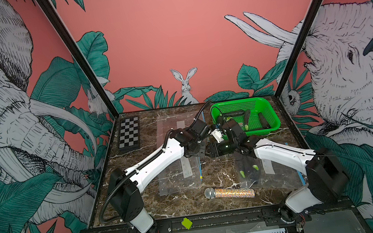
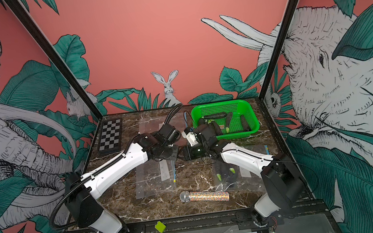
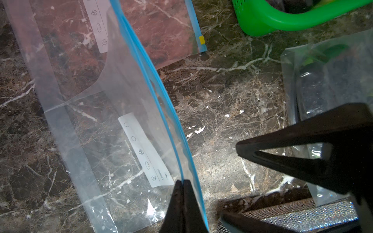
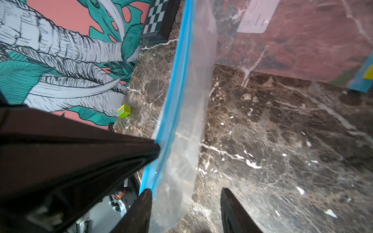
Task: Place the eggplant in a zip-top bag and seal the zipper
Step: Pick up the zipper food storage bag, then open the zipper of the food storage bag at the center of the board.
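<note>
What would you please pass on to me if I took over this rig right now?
Left gripper: shut on the blue zipper edge of the empty bag, with that edge raised.
Right gripper: open, jaws either side of the same edge, not gripping yet.
Eggplants lie in the green basket. A filled bag lies by the right arm; I cannot tell if it is sealed.
Done: empty bag grasped.
Left: spread its mouth, put an eggplant in, seal the zipper.

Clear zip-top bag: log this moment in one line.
left hand: shut on clear blue-zippered plastic bag | right hand: open, astride bag edge | bag: empty
</note>
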Motion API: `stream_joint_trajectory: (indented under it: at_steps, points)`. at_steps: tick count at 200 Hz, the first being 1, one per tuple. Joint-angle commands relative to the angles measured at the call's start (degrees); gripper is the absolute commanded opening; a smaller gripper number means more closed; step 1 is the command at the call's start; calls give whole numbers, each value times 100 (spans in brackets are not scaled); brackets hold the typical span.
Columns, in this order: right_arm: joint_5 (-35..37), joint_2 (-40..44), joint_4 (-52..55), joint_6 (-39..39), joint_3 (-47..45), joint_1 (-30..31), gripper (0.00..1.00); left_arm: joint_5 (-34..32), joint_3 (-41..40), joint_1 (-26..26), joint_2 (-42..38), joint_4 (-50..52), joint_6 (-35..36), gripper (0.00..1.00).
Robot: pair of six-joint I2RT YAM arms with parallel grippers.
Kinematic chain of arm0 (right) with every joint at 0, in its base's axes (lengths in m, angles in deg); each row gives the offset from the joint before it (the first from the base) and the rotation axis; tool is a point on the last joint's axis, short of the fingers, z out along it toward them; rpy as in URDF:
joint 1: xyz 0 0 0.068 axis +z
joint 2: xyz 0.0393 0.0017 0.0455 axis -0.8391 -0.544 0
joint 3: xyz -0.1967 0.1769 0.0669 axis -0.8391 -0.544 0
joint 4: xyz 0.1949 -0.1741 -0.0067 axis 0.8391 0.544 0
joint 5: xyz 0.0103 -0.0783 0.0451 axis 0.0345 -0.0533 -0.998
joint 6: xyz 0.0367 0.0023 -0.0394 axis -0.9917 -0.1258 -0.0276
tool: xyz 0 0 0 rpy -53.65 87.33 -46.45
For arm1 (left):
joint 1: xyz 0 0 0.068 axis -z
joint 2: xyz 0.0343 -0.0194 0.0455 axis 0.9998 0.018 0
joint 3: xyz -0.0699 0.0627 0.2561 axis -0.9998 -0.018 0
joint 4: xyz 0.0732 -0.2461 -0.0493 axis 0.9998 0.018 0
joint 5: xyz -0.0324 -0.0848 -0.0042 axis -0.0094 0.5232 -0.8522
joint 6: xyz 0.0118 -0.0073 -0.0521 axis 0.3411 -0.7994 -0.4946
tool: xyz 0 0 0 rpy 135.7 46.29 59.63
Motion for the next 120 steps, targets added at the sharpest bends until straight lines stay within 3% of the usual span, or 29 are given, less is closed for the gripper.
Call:
stream_joint_trajectory:
  at_steps: [1,47,120]
  points:
    - [-92,-30,-305,-64,225,71,53,2,120,19,-314,59,15,0]
    - [-45,-197,-288,-56,297,126,52,35,132,19,-334,-19,17,0]
    - [195,-480,-282,-50,437,122,38,71,166,19,-448,24,23,0]
